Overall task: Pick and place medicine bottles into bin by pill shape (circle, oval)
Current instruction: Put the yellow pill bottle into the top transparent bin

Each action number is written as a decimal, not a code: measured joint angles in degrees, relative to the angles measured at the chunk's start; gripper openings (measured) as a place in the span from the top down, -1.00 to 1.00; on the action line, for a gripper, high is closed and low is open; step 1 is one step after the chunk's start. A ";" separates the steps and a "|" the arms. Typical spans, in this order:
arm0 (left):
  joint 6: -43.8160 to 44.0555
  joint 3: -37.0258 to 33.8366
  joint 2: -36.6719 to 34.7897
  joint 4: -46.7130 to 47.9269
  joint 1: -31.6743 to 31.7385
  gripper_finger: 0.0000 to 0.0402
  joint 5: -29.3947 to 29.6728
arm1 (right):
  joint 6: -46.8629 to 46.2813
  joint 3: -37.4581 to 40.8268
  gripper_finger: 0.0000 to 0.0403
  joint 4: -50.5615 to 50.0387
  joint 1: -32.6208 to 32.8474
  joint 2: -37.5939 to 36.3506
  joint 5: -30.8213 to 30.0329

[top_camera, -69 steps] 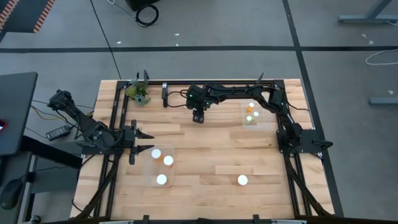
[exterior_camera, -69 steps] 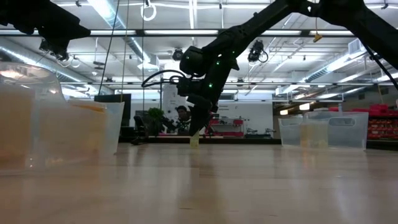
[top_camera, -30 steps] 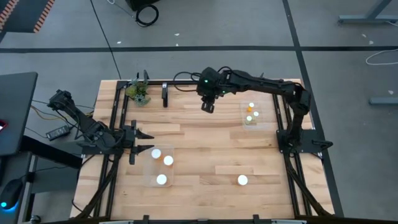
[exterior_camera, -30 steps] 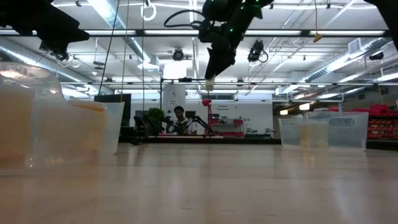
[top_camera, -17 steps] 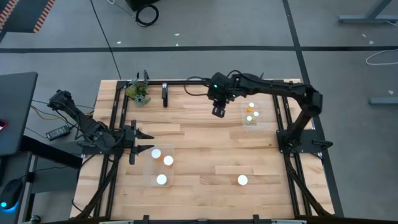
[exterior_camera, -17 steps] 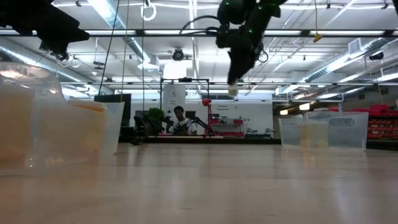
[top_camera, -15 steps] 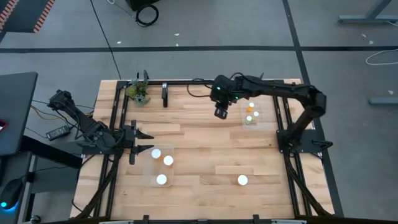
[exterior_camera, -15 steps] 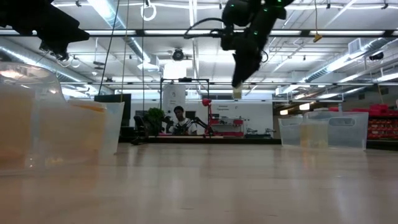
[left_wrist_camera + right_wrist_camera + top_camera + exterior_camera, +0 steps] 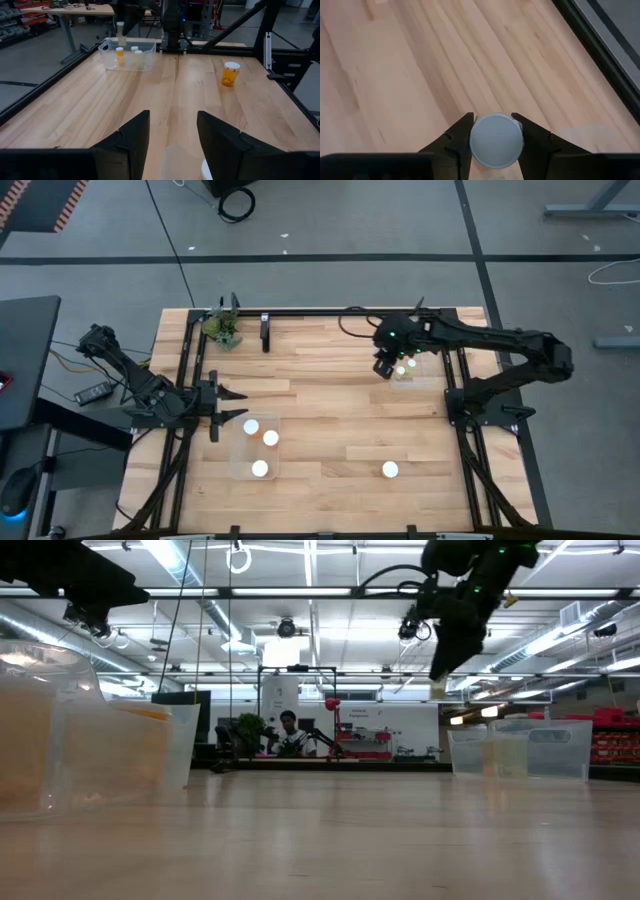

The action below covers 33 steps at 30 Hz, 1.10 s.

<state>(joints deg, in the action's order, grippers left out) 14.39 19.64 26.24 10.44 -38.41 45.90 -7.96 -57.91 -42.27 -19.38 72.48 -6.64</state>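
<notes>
High view: the right gripper (image 9: 385,367) hangs over the pale wooden table (image 9: 320,410), just beside the clear plastic bin (image 9: 404,376) at the right rear, which holds one amber and two pale white-capped bottles (image 9: 402,354). The left gripper (image 9: 228,409) rests at the table's left edge, next to a second clear bin (image 9: 240,470) with three more capped bottles. One lone white-capped bottle (image 9: 390,470) stands apart near the front. A small green plant (image 9: 222,327) sits at the rear left.

Low view: the right gripper (image 9: 440,680) hangs high above the table, a small pale bottle (image 9: 438,690) at its tip.

Left wrist view: the left gripper's fingers (image 9: 136,131) stand spread apart with nothing between them; the lone amber bottle (image 9: 230,74) stands upright ahead.

Right wrist view: the right fingers (image 9: 464,134) clamp the round white cap (image 9: 496,140) of a bottle. No label or writing can be read anywhere.
</notes>
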 joint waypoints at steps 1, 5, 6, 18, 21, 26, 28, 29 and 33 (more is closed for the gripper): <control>0.00 0.00 0.00 0.02 0.00 0.14 0.01 | -0.42 0.94 0.34 -0.18 -0.17 -1.12 -0.38; 0.15 0.00 0.00 0.04 0.00 0.14 -0.01 | -2.24 4.40 0.34 -0.79 -1.63 -4.66 -0.82; 0.15 0.00 0.00 0.07 0.00 0.14 -0.01 | -2.65 4.99 0.34 -0.86 -2.19 -5.20 -1.01; 0.28 0.00 0.00 0.17 0.00 0.14 -0.01 | -4.08 10.19 0.34 -1.65 -9.30 -6.27 -4.67; 0.39 0.00 0.00 0.20 0.00 0.14 -0.01 | -4.21 10.12 0.34 -1.88 -11.09 -6.27 -5.55; 0.40 0.00 0.00 0.28 0.00 0.14 -0.01 | -4.65 10.06 0.34 -4.75 -15.80 -6.27 -6.65; 0.42 0.00 0.00 0.50 0.00 0.14 -0.01 | -4.74 10.05 0.34 -5.62 -17.16 -6.27 -7.66; 0.42 0.00 0.00 0.57 0.00 0.14 -0.03 | -4.75 10.03 0.34 -5.87 -17.70 -6.27 -7.89; 0.42 0.00 0.00 0.59 0.00 0.14 -0.03 | -5.44 10.03 0.34 -5.98 -19.25 -6.27 -7.91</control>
<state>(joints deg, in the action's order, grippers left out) 14.81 19.64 26.24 11.03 -38.41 45.87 -13.40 -47.88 -48.25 -38.63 66.22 -14.55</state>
